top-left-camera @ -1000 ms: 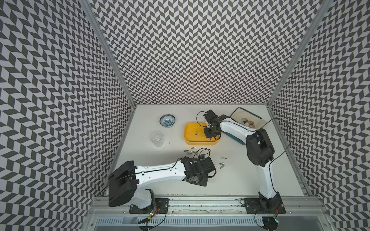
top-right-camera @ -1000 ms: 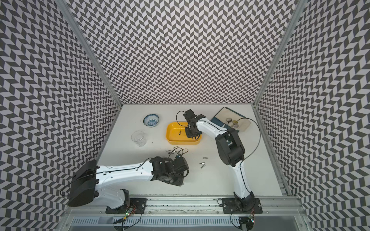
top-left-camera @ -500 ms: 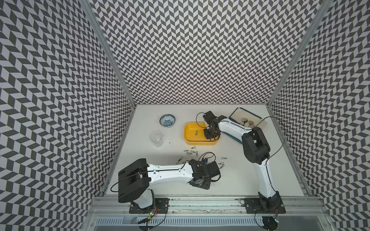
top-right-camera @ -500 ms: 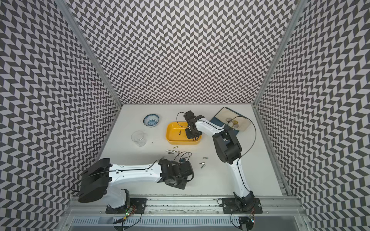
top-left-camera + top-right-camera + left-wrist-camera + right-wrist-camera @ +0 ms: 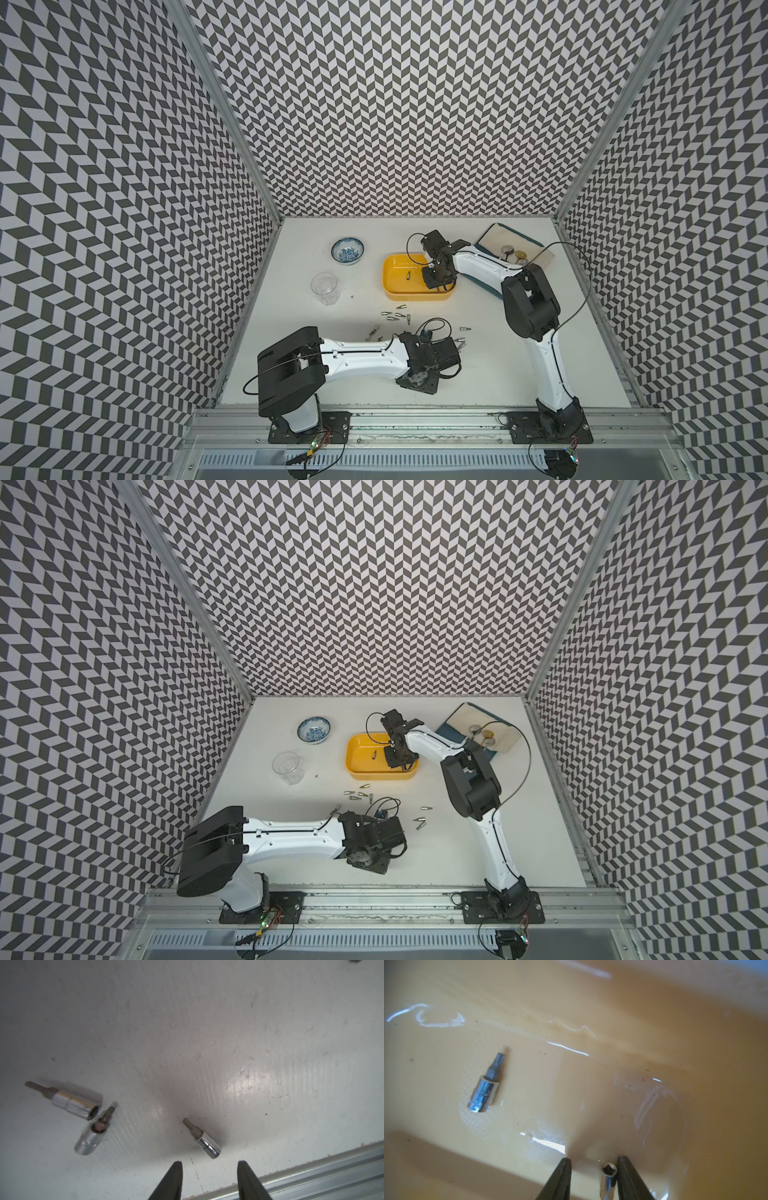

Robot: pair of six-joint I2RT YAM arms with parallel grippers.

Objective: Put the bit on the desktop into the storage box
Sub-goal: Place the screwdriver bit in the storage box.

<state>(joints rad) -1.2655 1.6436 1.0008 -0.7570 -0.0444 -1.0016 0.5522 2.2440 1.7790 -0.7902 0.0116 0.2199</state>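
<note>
Right claw (image 5: pixel 592 1161): my jaws stand partly apart, low over the floor of the storage box (image 5: pixel 654 1043). A chrome bit socket (image 5: pixel 608 1176) stands on end in the gap, close against one finger (image 5: pixel 627 1178) and clear of the other. It is not clamped. I have hold of nothing on this side.

A second bit (image 5: pixel 485 1086) lies flat on the yellow floor, well apart from my fingertips. In both top views it shows as a small dark sliver (image 5: pixel 408 274) near the middle of the box.

Left claw (image 5: pixel 209 1164): jaws partly apart and empty, held low over the desktop (image 5: pixel 207 1043). A hex bit (image 5: pixel 207 1144) lies just ahead of the fingertips, touching neither. Further off, two more bits (image 5: pixel 70 1099) (image 5: pixel 91 1136) lie touching each other, the tip of one at the open end of the other. The metal edge rail (image 5: pixel 332 1167) runs close behind this claw.

Wider scene, in a top view: a loose group of bits (image 5: pixel 395 318) lies on the desktop between the box and my left arm, with a few others near the left claw. A clear glass cup (image 5: pixel 325 286) and a blue-patterned bowl (image 5: pixel 348 250) stand to the box's left. A blue-and-cream tray (image 5: pixel 511 237) sits at the far right, holding a few small round objects that I cannot identify.
</note>
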